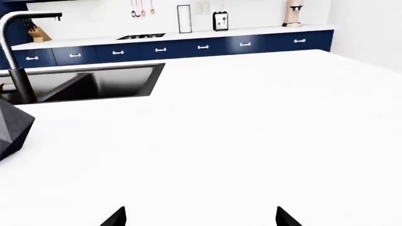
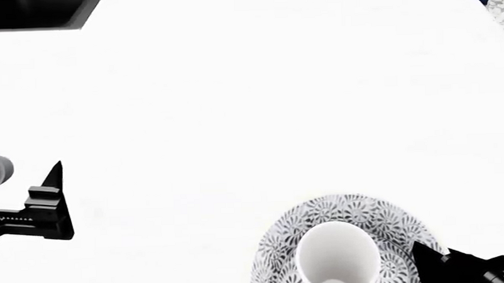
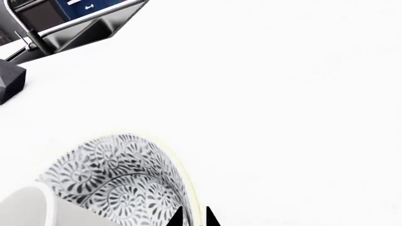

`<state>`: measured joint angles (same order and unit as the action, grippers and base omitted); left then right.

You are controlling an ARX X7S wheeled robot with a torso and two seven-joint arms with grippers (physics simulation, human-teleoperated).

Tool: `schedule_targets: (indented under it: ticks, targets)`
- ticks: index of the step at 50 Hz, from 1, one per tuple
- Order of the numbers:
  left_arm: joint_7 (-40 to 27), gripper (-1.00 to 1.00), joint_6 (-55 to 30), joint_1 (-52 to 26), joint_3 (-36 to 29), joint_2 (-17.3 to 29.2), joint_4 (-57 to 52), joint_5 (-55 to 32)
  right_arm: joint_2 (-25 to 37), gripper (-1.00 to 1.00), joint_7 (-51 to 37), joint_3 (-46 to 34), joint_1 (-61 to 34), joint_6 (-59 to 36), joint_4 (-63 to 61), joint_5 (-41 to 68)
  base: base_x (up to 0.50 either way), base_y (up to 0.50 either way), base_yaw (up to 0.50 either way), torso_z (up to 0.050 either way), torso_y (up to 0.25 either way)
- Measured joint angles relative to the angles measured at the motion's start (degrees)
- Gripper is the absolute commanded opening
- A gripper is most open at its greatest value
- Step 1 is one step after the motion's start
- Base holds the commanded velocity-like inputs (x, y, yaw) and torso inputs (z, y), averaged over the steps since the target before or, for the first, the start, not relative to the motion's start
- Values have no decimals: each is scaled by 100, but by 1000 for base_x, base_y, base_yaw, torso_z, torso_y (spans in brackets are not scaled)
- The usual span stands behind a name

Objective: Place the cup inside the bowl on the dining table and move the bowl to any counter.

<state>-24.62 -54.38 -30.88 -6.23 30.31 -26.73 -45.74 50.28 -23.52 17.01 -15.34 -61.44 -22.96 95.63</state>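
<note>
The right gripper's (image 3: pixel 193 217) jaws pinch the bowl's (image 3: pixel 119 174) rim, mostly cut off; the left gripper's (image 1: pixel 199 217) stand apart. The cup (image 2: pixel 336 254) stands inside the bowl, held above the counter (image 2: pixel 259 103).

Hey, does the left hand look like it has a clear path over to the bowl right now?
Probably yes. The left hand sits apart from the bowl, with only bare white table between them. The cup already stands inside, and the right hand straddles the bowl's rim.

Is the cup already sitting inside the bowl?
Yes, in the head view the white cup stands upright within the patterned bowl, whose floral wall shows around it.
</note>
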Motion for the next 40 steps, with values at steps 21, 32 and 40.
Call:
schedule_targets:
  ticks: [21,32,40]
  targets:
    - [-39,100,10,-4,-31,-2,7,-15,18,-100,52,6,80,58,44,-61,0,-500,0,0,0]
    - [-54,100,5,-22,-46,5,6,-31,39,-100,60,42,124,94,40,-62,0,-500,0,0,1]
    - [-57,100,17,-17,-59,11,12,-33,49,-100,77,58,175,112,38,-79,0,-500,0,0,0]
